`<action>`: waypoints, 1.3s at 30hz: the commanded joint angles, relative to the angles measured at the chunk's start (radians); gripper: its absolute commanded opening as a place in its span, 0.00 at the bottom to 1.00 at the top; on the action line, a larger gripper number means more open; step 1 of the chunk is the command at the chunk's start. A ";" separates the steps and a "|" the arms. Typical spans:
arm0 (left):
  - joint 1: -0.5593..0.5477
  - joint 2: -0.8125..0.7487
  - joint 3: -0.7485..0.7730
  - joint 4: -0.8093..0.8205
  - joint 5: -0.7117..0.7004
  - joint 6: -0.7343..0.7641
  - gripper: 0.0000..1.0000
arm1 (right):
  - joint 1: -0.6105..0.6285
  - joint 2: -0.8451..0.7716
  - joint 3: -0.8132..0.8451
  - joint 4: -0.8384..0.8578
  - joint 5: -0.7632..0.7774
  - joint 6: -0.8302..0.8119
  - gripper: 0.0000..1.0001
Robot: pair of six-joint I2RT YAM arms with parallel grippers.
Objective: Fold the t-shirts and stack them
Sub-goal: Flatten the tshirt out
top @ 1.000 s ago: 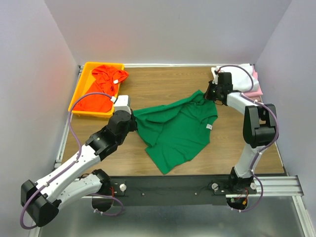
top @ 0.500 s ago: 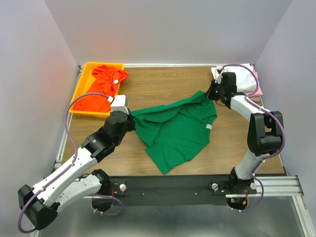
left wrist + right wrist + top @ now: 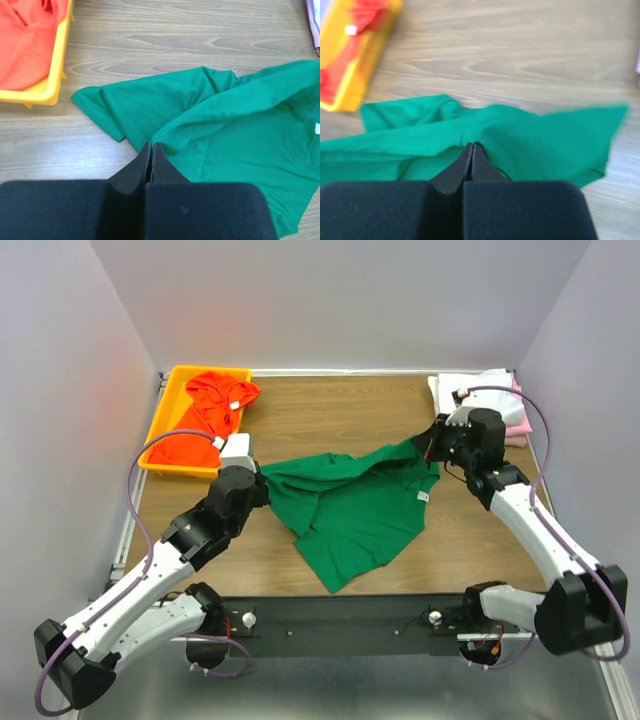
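Observation:
A dark green t-shirt lies crumpled and partly stretched on the wooden table. My left gripper is shut on its left edge; in the left wrist view the fingertips pinch a fold of the green cloth. My right gripper is shut on the shirt's far right corner, its tips closed on a stitched hem of the green t-shirt. An orange-red t-shirt with a white neck tag lies bunched in the tray. A white t-shirt and a pink one lie folded at the back right.
The yellow plastic tray stands at the back left, its corner close to the green shirt's sleeve. Grey walls close in the table on three sides. A black rail runs along the near edge below the arm bases.
The right arm has swung its elbow out to the right and its gripper has risen, lifting the shirt's corner along. The left gripper crept slightly back and left.

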 commanded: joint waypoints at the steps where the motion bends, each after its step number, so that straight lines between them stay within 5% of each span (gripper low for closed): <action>1: 0.014 -0.038 0.050 -0.027 -0.060 0.010 0.00 | 0.045 -0.066 -0.064 -0.112 0.040 0.027 0.00; 3: 0.016 -0.040 0.067 -0.044 -0.073 0.017 0.00 | 0.077 -0.088 -0.115 -0.148 0.032 0.039 0.00; 4: 0.019 -0.038 0.073 -0.049 -0.085 0.021 0.00 | 0.101 -0.092 -0.132 -0.166 0.023 0.042 0.11; 10: 0.026 -0.053 0.083 -0.064 -0.111 0.036 0.00 | 0.119 -0.204 -0.247 -0.200 0.128 0.073 0.96; 26: 0.043 -0.049 0.058 -0.047 -0.100 0.053 0.00 | 0.119 -0.023 -0.275 -0.212 0.391 0.117 0.98; 39: 0.046 -0.040 0.052 -0.041 -0.086 0.053 0.00 | 0.114 0.073 -0.267 -0.139 0.330 0.099 0.52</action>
